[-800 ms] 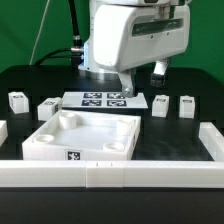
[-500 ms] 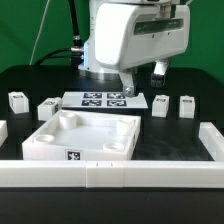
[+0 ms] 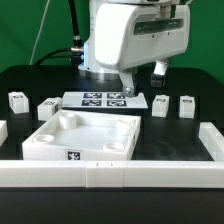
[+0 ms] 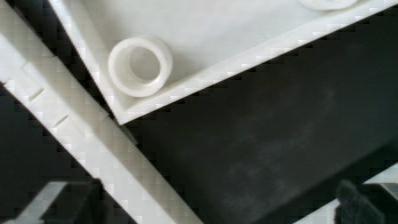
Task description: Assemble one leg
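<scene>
Four legs stand as small white blocks with marker tags on the black table. Two are at the exterior view's left [image 3: 17, 100] [image 3: 47, 107] and two at its right [image 3: 161, 104] [image 3: 187, 104]. The large white tray [image 3: 85, 140] lies in the middle. My gripper [image 3: 143, 82] hangs above the front right of the table, apart from every leg. In the wrist view my gripper [image 4: 217, 205] is open and empty, with its dark fingertips [image 4: 63, 205] far apart. That view also shows a tray corner with a round socket [image 4: 139, 67]. No leg shows in the wrist view.
A low white fence [image 3: 110, 172] runs along the table's front, with side pieces at both ends. It also shows in the wrist view as a slanted white bar [image 4: 80, 120]. Dark cables hang behind the arm.
</scene>
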